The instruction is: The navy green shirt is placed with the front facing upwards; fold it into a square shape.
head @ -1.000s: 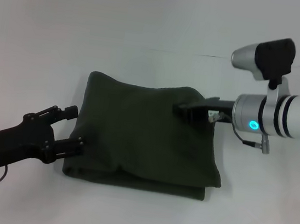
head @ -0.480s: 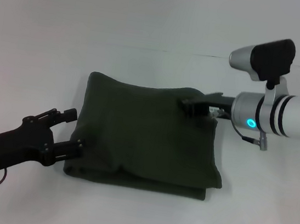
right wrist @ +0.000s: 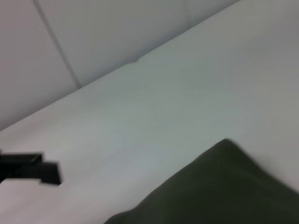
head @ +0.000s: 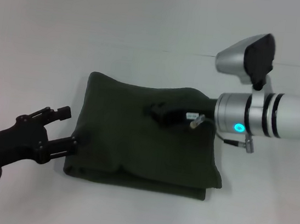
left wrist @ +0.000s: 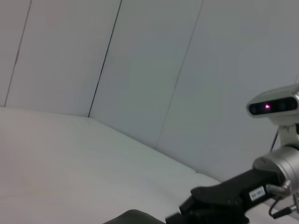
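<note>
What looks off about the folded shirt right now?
The shirt is a rough square, not a crisp one: a lower layer sticks out along its near edge. The right gripper is moving above it; the left gripper is at its left edge.

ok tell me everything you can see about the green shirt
The shirt is dark olive, soft matte fabric, folded into a thick, roughly square stack on the white table. Only plain cloth shows, with no lettering or label. Layered edges show along its near side, and the top is slightly rumpled. The right pincer is over its upper middle; the left pincer is open at its left edge.
</note>
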